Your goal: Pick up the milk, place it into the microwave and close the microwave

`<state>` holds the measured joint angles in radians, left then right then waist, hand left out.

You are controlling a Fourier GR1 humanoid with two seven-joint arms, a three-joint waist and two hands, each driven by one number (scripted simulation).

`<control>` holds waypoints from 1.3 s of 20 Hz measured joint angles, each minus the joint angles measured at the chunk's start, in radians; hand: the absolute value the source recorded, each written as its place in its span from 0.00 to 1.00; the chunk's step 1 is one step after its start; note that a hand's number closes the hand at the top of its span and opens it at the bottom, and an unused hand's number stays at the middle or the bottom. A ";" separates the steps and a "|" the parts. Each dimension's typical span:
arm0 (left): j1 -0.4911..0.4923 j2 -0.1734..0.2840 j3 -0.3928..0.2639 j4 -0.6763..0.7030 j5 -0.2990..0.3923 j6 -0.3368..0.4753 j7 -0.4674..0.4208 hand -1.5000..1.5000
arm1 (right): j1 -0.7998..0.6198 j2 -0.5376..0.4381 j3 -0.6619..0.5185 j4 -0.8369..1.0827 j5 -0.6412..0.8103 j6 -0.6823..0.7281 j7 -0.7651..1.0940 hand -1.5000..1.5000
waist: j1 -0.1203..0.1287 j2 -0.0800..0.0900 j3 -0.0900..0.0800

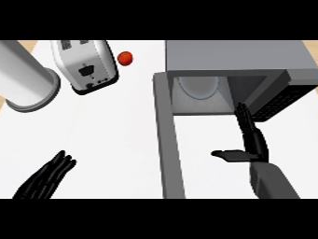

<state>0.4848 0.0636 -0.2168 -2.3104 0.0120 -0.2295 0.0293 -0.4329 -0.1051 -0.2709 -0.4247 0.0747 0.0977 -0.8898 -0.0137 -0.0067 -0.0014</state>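
White bench [113, 140] is filling the head view, with tan strips showing at its far corners. At the right, the microwave [237, 56] is standing with its door [167, 140] swung wide open toward the viewer, edge-on like a long grey bar. Inside the cavity, something white and rounded [199, 86] is sitting toward the left; whether it is the milk cannot be told. No writing can be read anywhere, nor on the dark panel [285, 98] at the microwave's right.

Right robot hand [252, 140] is hovering just before the opening, fingers straight and together, pointing in, thumb spread to the left, holding nothing. Left robot hand [48, 177] is resting at the lower left, fingers straight and relaxed.

Far left, a white cylinder [17, 74] is standing upright; beside it a toaster [87, 65] is sitting, a small red fruit [125, 57] near it.
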 measured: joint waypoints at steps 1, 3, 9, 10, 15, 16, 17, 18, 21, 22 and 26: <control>0.000 0.006 -0.016 0.000 -0.014 -0.008 0.001 1.00 | 0.025 0.004 0.005 -0.016 -0.005 0.016 -0.007 0.00 | 0.001 0.001 0.000; -0.023 0.009 -0.040 0.021 -0.049 -0.013 -0.001 1.00 | 0.085 0.012 0.019 -0.062 -0.012 0.047 -0.018 0.00 | 0.000 0.001 0.000; -0.122 -0.006 -0.065 0.112 -0.065 -0.016 0.024 1.00 | 0.302 0.012 0.064 -0.299 -0.047 0.129 -0.008 0.00 | -0.005 0.002 0.000; -0.122 -0.006 -0.084 0.122 -0.078 -0.018 0.025 1.00 | 0.334 0.014 0.070 -0.330 -0.051 0.132 -0.010 0.00 | -0.003 0.002 0.000; -0.278 -0.029 -0.103 0.218 -0.093 -0.026 0.084 1.00 | 0.479 -0.001 0.097 -0.500 -0.086 0.172 0.026 0.00 | -0.004 0.004 0.000; -0.308 -0.031 -0.109 0.239 -0.095 -0.033 0.096 1.00 | 0.507 -0.008 0.099 -0.525 -0.093 0.179 0.030 0.00 | -0.003 0.005 0.000; -0.324 -0.026 -0.112 0.263 -0.097 -0.046 0.087 1.00 | 0.541 -0.003 0.107 -0.561 -0.096 0.181 0.031 0.00 | -0.004 0.005 0.000; -0.345 -0.030 -0.131 0.289 -0.111 -0.051 0.092 1.00 | 0.561 -0.012 0.107 -0.584 -0.105 0.188 0.040 0.00 | -0.004 0.005 0.001; -0.385 -0.032 -0.171 0.365 -0.121 -0.084 0.085 1.00 | 0.625 -0.016 0.119 -0.646 -0.111 0.190 0.037 0.00 | -0.004 0.005 0.001; -0.404 -0.033 -0.179 0.389 -0.118 -0.099 0.094 1.00 | 0.641 -0.014 0.122 -0.663 -0.114 0.189 0.038 0.00 | -0.003 0.005 0.001; -0.494 -0.050 -0.240 0.514 -0.151 -0.085 0.091 1.00 | 0.700 -0.042 0.117 -0.738 -0.152 0.218 0.052 0.00 | -0.003 0.006 0.001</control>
<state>-0.0089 0.0135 -0.4568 -1.7961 -0.1387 -0.3142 0.1208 0.2675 -0.1473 -0.1543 -1.1622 -0.0773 0.3156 -0.8378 -0.0170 -0.0005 -0.0008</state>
